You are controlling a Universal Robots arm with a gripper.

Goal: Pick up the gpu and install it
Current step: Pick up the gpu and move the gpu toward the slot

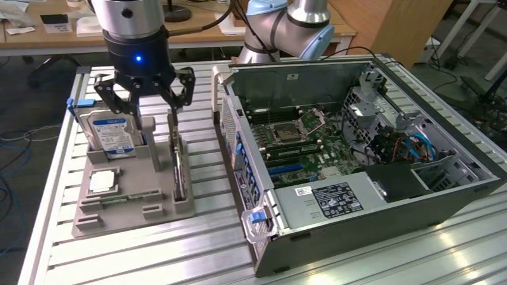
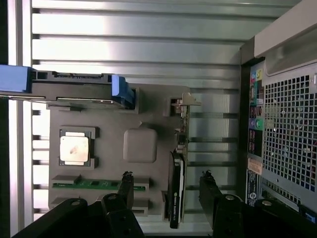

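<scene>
Tool (image 1: 151, 105) at full spread, nothing held, hanging over the grey moulded fixture tray (image 1: 135, 178) on the slatted aluminium counter (image 1: 119, 255). The thin dark circuit-card gpu (image 2: 177, 193) stands on edge in its tray slot below the tool, between the two fingers and clear of both. Its long axis runs crosswise to the closing direction. The grey metal bracket end (image 2: 187, 100) points ahead of the tool, on the side of the silver, blue-labelled hard drive (image 1: 111, 133).

Glare brightens the near slats of a ribbed aluminium tabletop (image 1: 158, 255). Beyond it stand a wooden desk (image 1: 47, 40) with papers (image 1: 16, 25), a wooden cabinet (image 1: 396, 24) at the exterior view's far right, and dark floor (image 1: 32, 113) on the left.
</scene>
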